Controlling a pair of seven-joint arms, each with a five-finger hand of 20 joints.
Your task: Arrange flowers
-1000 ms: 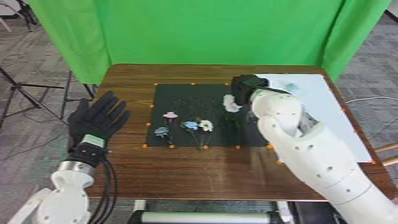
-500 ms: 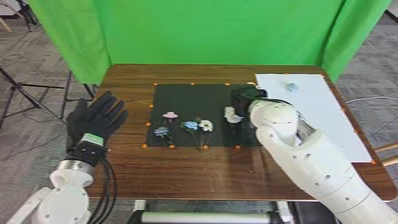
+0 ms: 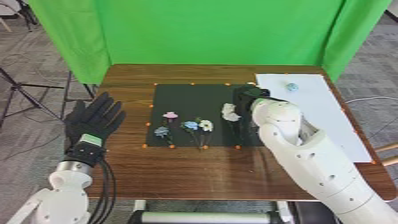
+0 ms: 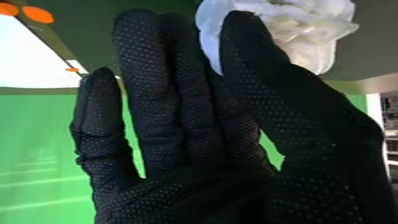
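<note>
The place looked like a robotics lab: a pair of white robot arms (image 3: 311,155) extended over a brown wooden table (image 3: 178,175) dotted with small orange markers (image 3: 145,146), and a bright green curtain (image 3: 222,35) hung behind it. Grey carpet (image 3: 31,135) covered the floor, where a dark tripod (image 3: 18,85) stood to the left and a thin pale cable (image 3: 364,98) lay to the right

On the tabletop (image 3: 178,175) lie a mat (image 3: 191,97) and, right of it, a sheet (image 3: 306,100); a curtain (image 3: 213,32) hangs behind. In the mat's front left part, one flower (image 3: 170,115) lies behind a second (image 3: 162,131); right of them is a third (image 3: 190,125), then a fourth (image 3: 206,125). A fifth (image 3: 231,112) is farther right, slightly farther back. A sixth (image 3: 292,87) lies on the sheet's far part.
</note>
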